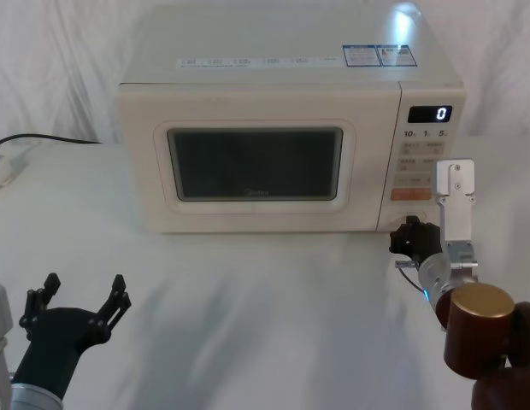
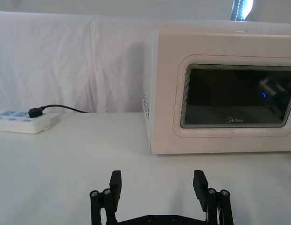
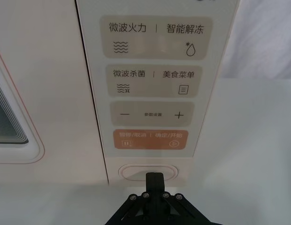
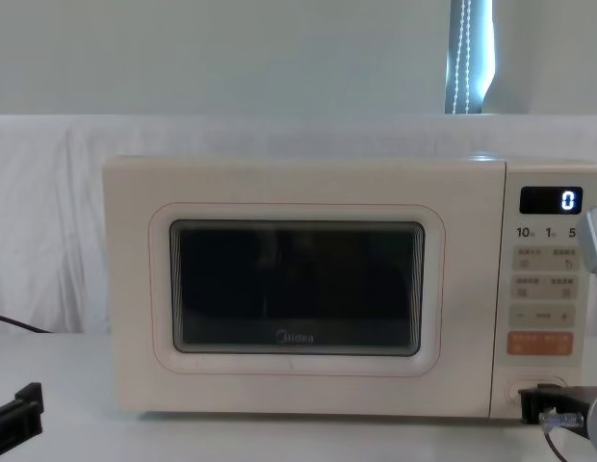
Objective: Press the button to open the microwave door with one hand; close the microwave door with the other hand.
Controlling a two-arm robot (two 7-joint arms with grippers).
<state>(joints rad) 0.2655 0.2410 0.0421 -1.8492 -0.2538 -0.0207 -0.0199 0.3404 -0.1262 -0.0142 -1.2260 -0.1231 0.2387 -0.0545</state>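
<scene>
With the right gripper (image 3: 155, 180), fingers closed together on nothing, at the button (image 3: 148, 171) just below the microwave's orange key (image 3: 150, 139), press straight in, centred (the microwave door (image 1: 256, 166) looks shut), while the left gripper (image 1: 81, 309) waits spread empty over the desk (image 1: 248, 307).

the microwave door (image 1: 256, 171) looks like smooth cream plastic, its dark window glossy glass. the table (image 1: 248, 325) is matt white; creased white cloth (image 2: 65, 61) hangs behind. both grippers look matt black.
</scene>
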